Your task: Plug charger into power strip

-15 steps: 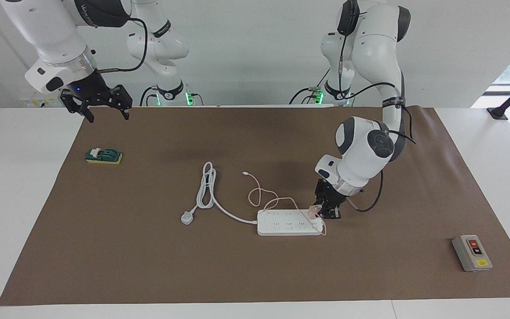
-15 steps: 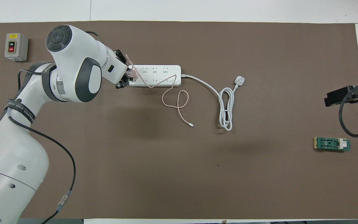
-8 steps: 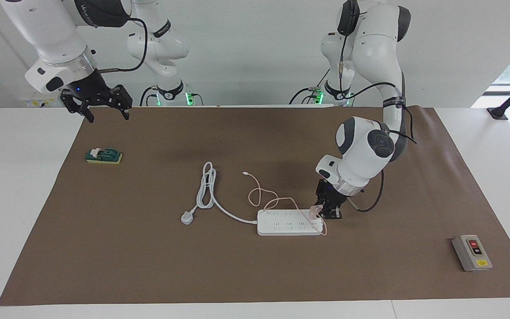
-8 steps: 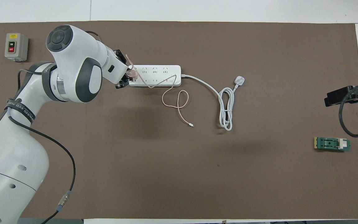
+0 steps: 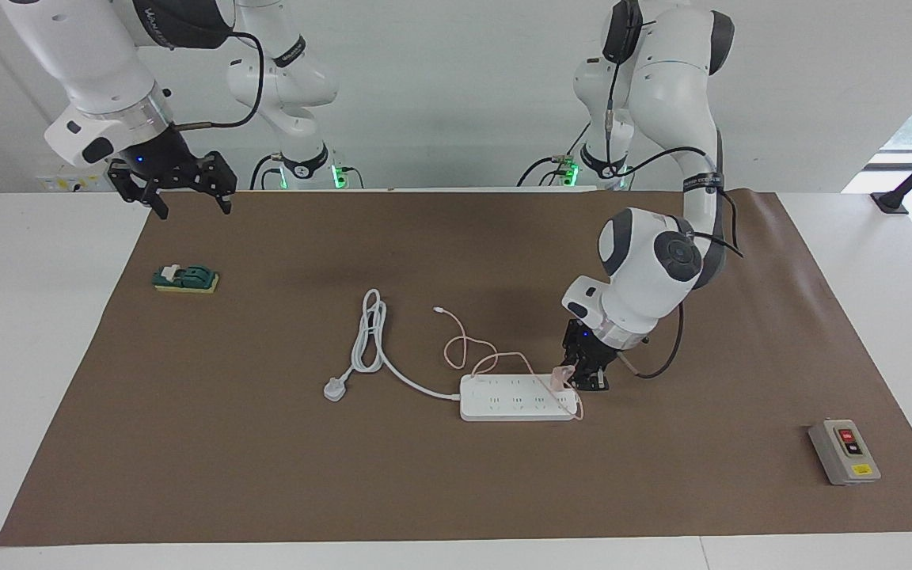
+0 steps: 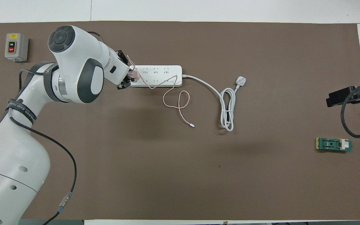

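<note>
Two Franka arms, one at work at the power strip, one waiting.

Down at the end of the power strip [image 5: 516, 397] toward the left arm's side of the table, the left gripper [image 5: 577, 375] is clenched on the pale-pink charger [image 5: 560, 378], which sits on the strip's end outlets; how far it is seated cannot be told. Its thin pink cable [image 6: 176, 100] arcs over the strip and loops on the brown mat [image 5: 266, 443] nearer to the robots. The strip's thick white cord [image 5: 370, 340] coils toward the right arm's end, ending in a three-pin plug [image 5: 334, 389]. Over the mat's corner hangs the waiting right gripper [image 5: 187, 194], fingers spread, with a green block [image 5: 185, 278] nearer to the robots. A grey switch box [image 5: 844, 451] sits at the left arm's end.
</note>
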You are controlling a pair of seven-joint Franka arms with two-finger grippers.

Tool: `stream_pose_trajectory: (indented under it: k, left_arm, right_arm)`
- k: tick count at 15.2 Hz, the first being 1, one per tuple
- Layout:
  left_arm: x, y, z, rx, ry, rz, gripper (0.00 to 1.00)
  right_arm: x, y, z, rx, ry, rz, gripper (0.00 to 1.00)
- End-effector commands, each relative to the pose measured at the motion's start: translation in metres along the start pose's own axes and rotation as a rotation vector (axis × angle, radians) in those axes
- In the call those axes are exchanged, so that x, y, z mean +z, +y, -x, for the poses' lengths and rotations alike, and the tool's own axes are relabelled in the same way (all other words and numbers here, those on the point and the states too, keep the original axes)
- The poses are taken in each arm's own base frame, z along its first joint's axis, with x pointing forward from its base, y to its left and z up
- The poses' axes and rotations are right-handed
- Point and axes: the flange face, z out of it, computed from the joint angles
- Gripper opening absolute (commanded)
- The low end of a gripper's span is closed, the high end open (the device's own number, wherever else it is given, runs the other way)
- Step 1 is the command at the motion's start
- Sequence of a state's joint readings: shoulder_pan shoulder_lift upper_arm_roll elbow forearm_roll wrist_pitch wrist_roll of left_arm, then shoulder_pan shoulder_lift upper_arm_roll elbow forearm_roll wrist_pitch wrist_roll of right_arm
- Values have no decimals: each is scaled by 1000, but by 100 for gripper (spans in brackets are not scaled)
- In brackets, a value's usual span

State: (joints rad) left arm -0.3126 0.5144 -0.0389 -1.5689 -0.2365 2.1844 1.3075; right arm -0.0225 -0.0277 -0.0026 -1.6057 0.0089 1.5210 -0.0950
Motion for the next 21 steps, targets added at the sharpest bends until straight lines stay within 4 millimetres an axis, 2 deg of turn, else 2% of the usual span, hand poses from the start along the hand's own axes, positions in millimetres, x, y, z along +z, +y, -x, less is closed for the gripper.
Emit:
stream_pose_trajectory:
  k: [1,10,21]
  left_arm:
    - [11,3,4,-4,-36,22,0]
    - [9,2,10,-4,-49,33,0]
    - [14,6,3,-1,-38,16,0]
  right_arm:
    - [0,1,9,-15,-12,16,100]
    - [0,1,9,-15,-12,16,100]
    - [0,2,9,-13,-12,16,100]
